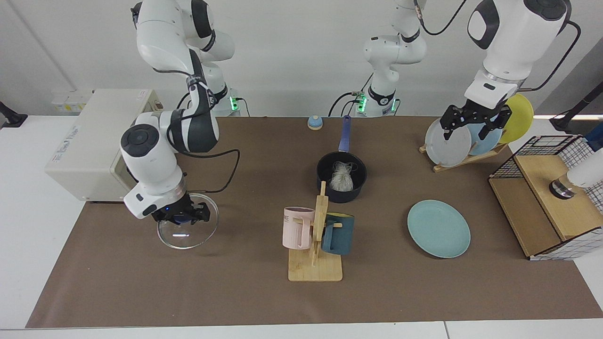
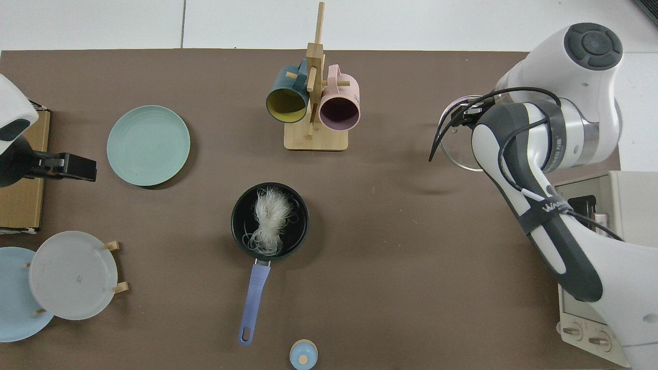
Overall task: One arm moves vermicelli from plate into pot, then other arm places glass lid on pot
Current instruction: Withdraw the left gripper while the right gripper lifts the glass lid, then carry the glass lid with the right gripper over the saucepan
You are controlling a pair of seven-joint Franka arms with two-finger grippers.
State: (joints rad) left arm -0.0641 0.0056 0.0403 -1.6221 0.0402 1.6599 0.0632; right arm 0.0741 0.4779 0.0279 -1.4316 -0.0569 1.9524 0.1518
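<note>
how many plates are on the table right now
4: teal plate flat on the mat; grey plate, blue plate and yellow plate upright in the rack. Others could be hidden.

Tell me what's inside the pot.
The pot holds the vermicelli, a loose white tangle on its dark bottom. Nothing else shows; whatever lies beneath the tangle is covered.

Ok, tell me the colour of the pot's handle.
Blue, a light periwinkle shade, on the pot's handle; it shows best in the top view.
</note>
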